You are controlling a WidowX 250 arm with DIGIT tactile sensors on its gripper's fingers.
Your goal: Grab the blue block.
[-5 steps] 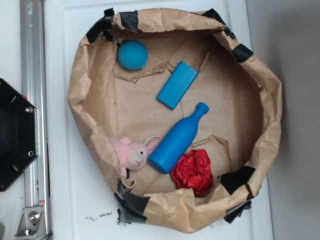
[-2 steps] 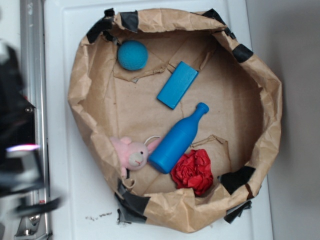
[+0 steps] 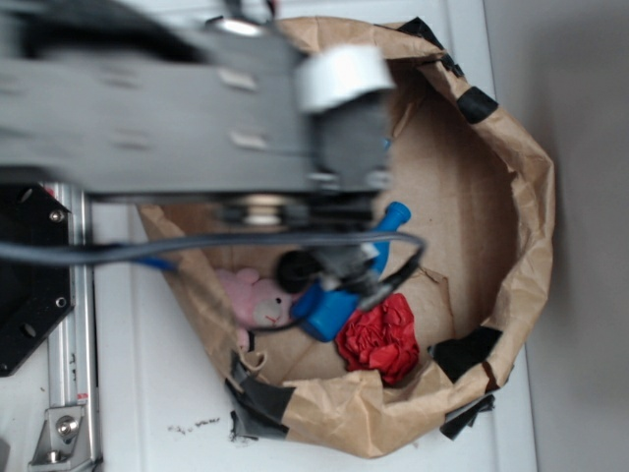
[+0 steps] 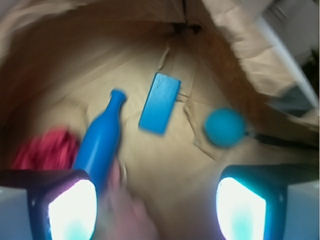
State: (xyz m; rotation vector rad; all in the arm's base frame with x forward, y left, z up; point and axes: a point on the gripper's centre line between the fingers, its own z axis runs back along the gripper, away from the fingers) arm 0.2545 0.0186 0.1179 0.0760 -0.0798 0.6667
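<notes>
In the wrist view the blue block (image 4: 160, 102), a flat bright-blue slab, lies on the brown paper floor of the bag, ahead of my gripper (image 4: 155, 210) and a little above centre. The gripper is open and empty; its two lit fingertips (image 4: 67, 210) stand wide apart at the bottom edge, well short of the block. In the exterior view my blurred arm (image 3: 197, 108) reaches over the upper left of the bag and hides the block.
A blue bottle (image 4: 100, 142) lies left of the block, a teal ball (image 4: 225, 128) to its right. A red crumpled piece (image 3: 378, 339) and a pink toy bunny (image 3: 251, 300) lie near the bottle's base. The paper bag's rim (image 3: 511, 197) stands up all round.
My arm has swung in from the left edge and now reaches over the bag, covering the ball and the block in the exterior view. The objects have not moved.
</notes>
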